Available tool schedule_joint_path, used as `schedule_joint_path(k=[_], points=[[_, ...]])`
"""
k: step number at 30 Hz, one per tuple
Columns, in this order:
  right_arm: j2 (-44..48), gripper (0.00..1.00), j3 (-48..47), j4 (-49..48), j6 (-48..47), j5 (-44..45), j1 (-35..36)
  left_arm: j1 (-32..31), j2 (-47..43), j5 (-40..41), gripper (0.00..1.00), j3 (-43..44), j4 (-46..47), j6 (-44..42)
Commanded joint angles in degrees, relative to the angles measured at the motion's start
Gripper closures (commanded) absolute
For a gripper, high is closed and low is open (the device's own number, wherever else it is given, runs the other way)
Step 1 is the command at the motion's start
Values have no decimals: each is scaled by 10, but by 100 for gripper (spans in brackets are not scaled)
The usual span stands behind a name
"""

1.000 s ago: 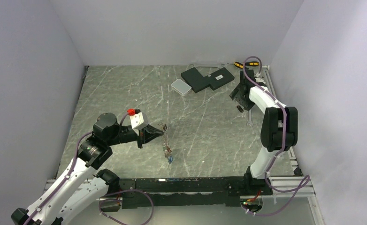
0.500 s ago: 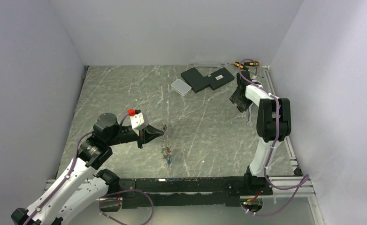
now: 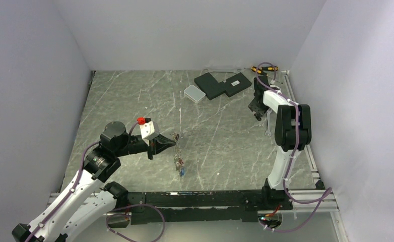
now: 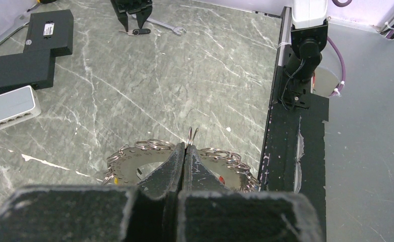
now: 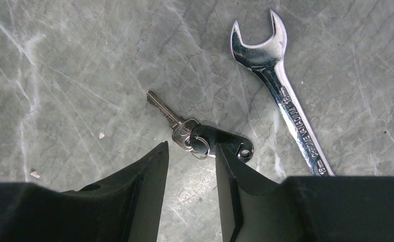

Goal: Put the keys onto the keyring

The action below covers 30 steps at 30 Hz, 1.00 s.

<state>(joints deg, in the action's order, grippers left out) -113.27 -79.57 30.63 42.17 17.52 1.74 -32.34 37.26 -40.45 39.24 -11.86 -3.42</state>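
Observation:
My left gripper is shut on the rim of the keyring, a flat silver disc edged with small split rings, and holds it above the table. From above, the keyring stands on edge at the left gripper, with several keys dangling beneath it. At the far right, my right gripper hovers low over a silver key on a small wire ring with a black tag. Its jaws stand apart, with the wire ring between the tips and the right finger over the tag.
A chrome wrench lies just right of the key. Black boxes and a white box sit at the back. Screwdrivers lie by the back right corner. A black rail runs along the near edge.
The right arm has pulled in and set its gripper down over the key beside the wrench, its jaws narrowing. The left arm and keyring have not moved.

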Motion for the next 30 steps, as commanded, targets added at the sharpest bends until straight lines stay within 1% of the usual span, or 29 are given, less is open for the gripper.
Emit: schedule_joint_path(k=[1, 11, 13, 15, 17, 23, 24, 26, 30], points=[[-10, 58, -17, -16, -2, 9, -3, -3, -4, 1, 100, 31, 37, -7], [-21, 59, -18, -21, -2, 11, -5, -3, -4, 0, 100, 31, 37, -7], [-23, 65, -17, -24, -4, 8, -5, -3, -4, 0, 100, 30, 38, -6], [-24, 66, -15, -28, -6, 2, -5, -3, -3, -1, 100, 30, 38, -6], [-24, 70, -11, -34, -10, -5, -5, -3, -2, -1, 100, 30, 39, -6], [-18, 72, 0, -46, -16, -11, -5, -3, -2, 1, 100, 30, 37, -7], [-16, 76, 2, -49, -19, -14, -5, -3, -1, 1, 100, 31, 37, -7], [-9, 78, 8, -58, -24, -21, -5, -3, 0, 1, 100, 30, 37, -7], [5, 95, 21, -81, -37, -37, -5, -3, 1, 1, 100, 31, 37, -7]])
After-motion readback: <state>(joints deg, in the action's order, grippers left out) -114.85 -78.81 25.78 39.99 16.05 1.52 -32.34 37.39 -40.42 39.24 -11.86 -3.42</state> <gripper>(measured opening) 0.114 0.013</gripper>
